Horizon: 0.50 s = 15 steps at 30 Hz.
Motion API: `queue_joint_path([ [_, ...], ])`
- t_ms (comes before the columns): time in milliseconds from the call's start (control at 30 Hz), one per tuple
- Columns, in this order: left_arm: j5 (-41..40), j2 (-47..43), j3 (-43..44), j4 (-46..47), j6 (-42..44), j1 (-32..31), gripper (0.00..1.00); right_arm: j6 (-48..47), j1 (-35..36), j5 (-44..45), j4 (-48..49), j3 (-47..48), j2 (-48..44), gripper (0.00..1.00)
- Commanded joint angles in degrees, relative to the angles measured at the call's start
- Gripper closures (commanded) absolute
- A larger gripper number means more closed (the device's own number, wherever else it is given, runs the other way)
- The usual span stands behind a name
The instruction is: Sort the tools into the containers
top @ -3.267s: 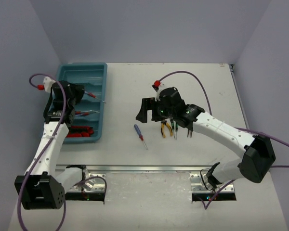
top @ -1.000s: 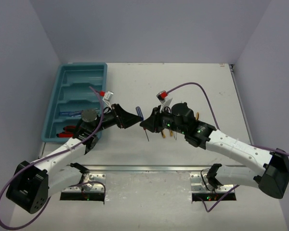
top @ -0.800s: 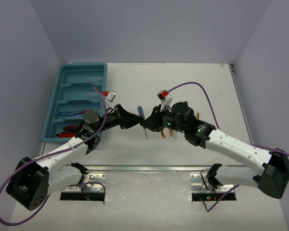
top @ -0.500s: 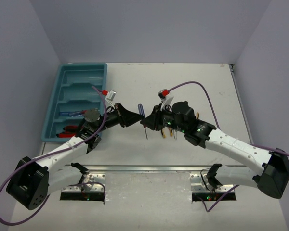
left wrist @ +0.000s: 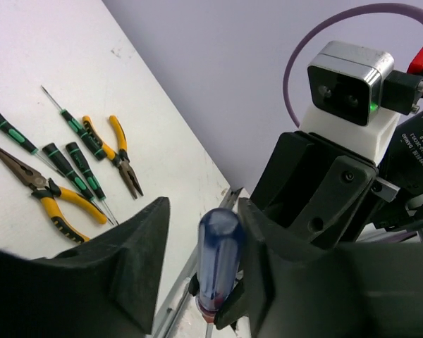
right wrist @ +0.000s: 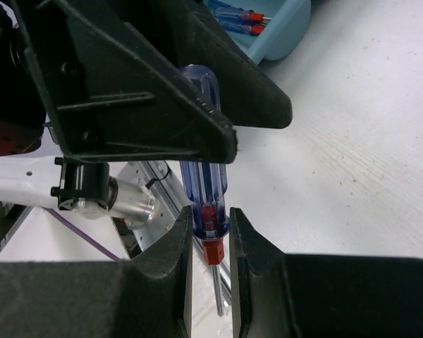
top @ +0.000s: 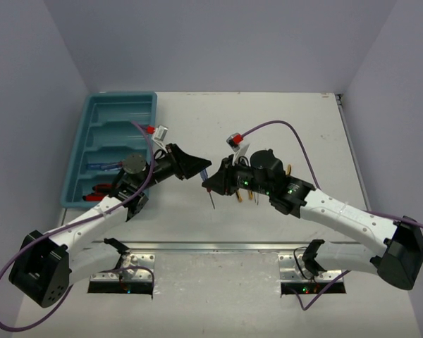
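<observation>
Screwdriver in R gripper, L gripper astride

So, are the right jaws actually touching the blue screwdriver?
Touching. The right wrist view shows the right gripper, jaws clamped on the blue screwdriver at its handle base, no gap either side.

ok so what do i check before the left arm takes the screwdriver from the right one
1. Right gripper clamped on the blue-handled screwdriver: ok, pinched at the red collar.
2. Handle sits between the fingers of the left gripper: ok.
3. Left jaws closed on the handle: not ok, a gap shows on one side.
4. Teal tray on the left arm's side: ok.
5. Matching blue screwdrivers lie in one compartment, with room beside them: ok.
6. Shaft tip clear of the table: ok.
</observation>
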Motion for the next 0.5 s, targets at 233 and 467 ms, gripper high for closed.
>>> queue_joint_path([
  [233, -1.5, -1.5, 2.0, 2.3, 1.3, -0.7, 1.00, 0.5, 0.2, 0.5, 1.8, 2.4, -0.7, 0.94],
  [467, -31.7, -0.5, 15.8, -34.1, 5.0, 2.7, 1.00, 0.8, -0.1, 14.6, -8.5, 4.0, -2.8, 0.01],
])
